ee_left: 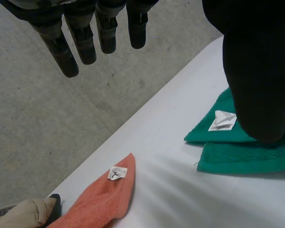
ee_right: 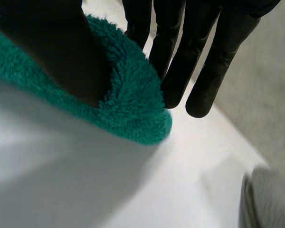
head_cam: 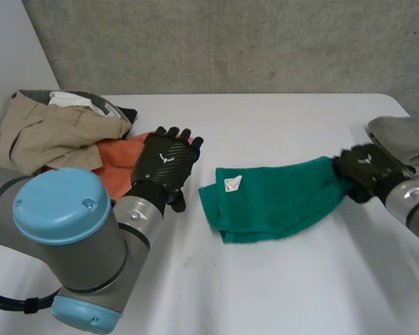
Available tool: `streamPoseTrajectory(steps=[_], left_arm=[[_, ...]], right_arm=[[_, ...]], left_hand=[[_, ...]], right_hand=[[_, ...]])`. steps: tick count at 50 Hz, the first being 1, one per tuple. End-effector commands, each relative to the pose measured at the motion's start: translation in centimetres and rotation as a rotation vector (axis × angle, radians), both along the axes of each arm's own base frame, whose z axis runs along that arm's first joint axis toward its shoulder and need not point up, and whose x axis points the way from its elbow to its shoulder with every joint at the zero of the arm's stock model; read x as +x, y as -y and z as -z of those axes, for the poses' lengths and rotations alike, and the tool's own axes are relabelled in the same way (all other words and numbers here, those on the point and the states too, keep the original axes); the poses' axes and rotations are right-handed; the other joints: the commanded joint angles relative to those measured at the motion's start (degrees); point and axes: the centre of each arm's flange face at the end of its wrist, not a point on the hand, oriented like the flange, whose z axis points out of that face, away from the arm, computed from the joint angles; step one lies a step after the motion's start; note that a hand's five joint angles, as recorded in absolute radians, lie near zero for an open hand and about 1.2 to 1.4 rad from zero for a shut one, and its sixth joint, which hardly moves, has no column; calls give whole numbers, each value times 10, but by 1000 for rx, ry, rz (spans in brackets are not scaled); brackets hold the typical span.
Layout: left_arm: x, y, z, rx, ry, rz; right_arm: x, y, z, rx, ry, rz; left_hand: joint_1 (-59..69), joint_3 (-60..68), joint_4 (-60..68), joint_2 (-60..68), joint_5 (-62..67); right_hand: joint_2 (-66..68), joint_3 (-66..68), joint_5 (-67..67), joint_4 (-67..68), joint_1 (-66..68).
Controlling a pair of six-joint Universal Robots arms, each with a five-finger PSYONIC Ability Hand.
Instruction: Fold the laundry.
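White table [head_cam: 279, 125] w/ concrete wall [head_cam: 230, 42] (grey)

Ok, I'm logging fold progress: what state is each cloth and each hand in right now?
Green terry towel: folded over, one end pinched.
Beige trousers: crumpled, unfolded.
Orange terry towel: partly under the trousers.
Grey towel: looks folded, untouched.
Left hand: open, holding nothing.
Right hand: shut on the green towel's end.
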Motion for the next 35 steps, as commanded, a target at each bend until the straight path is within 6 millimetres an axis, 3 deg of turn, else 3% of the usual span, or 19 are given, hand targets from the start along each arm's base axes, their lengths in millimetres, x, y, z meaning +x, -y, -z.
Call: streamPoseTrajectory(steps=[1, 5, 8, 11, 14, 17, 18, 22, 23, 27, 30, 35], left_arm=[[4, -3, -4, -3, -3, -5], [7, -2, -3, -2, -1, -14], [12, 0, -3, 0, 1, -40], [15, 4, -3, 1, 2, -66], [17, 6, -2, 2, 3, -78], [16, 8, -5, -6, -5, -78], [16, 9, -6, -9, -6, -80], [13, 14, -13, -33, -24, -77], [10, 17, -19, -50, -37, -77], [-2, 23, -33, -88, -77, -62], [-13, 28, -33, -85, -108, -39], [-47, 21, -30, -24, -191, 90]], right_arm=[[83, -39, -24, -120, -19, -262], [118, -63, -8, -172, -113, -414], [153, -98, 5, -224, -179, -572], [175, -121, 21, -241, -229, -658], [178, -122, 33, -218, -245, -658], [177, -116, 24, -200, -210, -587], [177, -115, 20, -193, -189, -568], [167, -102, -11, -124, 2, -452], [157, -92, -30, -102, 94, -382], [133, -77, -67, -25, 310, -258], [119, -72, -75, 49, 390, -185], [83, -53, -65, 189, 382, 33]], left_hand=[[-6, -16, -13, -12, -23], [-6, -16, -13, -12, -23], [-6, -16, -13, -12, -23], [-6, -16, -13, -12, -23], [-8, -17, -14, -14, -25], [-10, -19, -16, -16, -26], [-10, -19, -16, -16, -26], [-8, -17, -14, -14, -25], [-6, -16, -13, -12, -23], [2, -7, -4, -4, -15], [7, -2, 1, 1, -10], [24, 15, 17, 18, 7]], right_hand=[[132, 122, 140, 120, 257], [132, 122, 140, 120, 257], [132, 122, 140, 120, 257], [132, 122, 140, 120, 257], [132, 122, 140, 120, 257], [-340, -350, -332, -353, -215], [-427, -436, -419, -439, -302], [-482, -491, -473, -494, -356], [-530, -539, -522, -542, -405], [-568, -578, -560, -580, -443], [-568, -578, -560, -580, -443], [-568, -578, -560, -580, -443]])
